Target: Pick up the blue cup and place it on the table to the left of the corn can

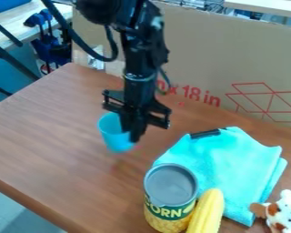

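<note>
The black gripper [133,133] hangs down at the upper middle of the camera view, shut on the right side of a blue cup [113,134]. Its fingers cover part of the cup's rim and right wall. The cup's mouth faces up, with the cup leaning a little. Whether its base touches the table cannot be told. To the right of the gripper lies a folded turquoise cloth [232,161] with a black clip-like piece [205,134] at its top edge.
A corn can [170,198] stands at the front, beside a yellow corn cob [207,213]. A brown and white plush toy [284,211] is at the right front. The wooden table [51,132] ends at a cardboard panel [214,54] behind.
</note>
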{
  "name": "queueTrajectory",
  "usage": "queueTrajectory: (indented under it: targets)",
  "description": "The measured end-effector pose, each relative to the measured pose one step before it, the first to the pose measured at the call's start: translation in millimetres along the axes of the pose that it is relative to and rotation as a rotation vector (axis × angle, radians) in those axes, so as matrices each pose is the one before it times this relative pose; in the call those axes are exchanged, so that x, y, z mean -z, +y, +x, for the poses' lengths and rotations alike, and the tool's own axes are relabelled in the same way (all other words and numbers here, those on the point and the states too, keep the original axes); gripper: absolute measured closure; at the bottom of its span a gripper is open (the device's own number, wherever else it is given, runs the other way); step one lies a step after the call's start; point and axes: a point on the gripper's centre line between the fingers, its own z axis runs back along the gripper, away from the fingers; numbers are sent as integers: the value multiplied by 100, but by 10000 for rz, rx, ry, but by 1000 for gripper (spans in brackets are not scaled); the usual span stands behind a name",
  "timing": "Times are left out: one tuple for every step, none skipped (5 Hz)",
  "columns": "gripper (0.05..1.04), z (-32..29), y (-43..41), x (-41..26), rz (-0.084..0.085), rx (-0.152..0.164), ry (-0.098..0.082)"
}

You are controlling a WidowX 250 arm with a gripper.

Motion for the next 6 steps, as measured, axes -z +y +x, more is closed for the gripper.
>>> queueTrajectory:
  targets:
    - [989, -2198, -1023, 997, -73, -10, 509]
    - [989, -1990, -863, 1247, -68, -146, 668]
    - [989, -1067, 550, 646, 63, -476, 513]
    - [989, -270, 596, 149, 22, -412, 240]
    - [956, -23, 271, 82, -141, -108, -32]
    - [742, -363, 685, 131, -499, -335, -540]
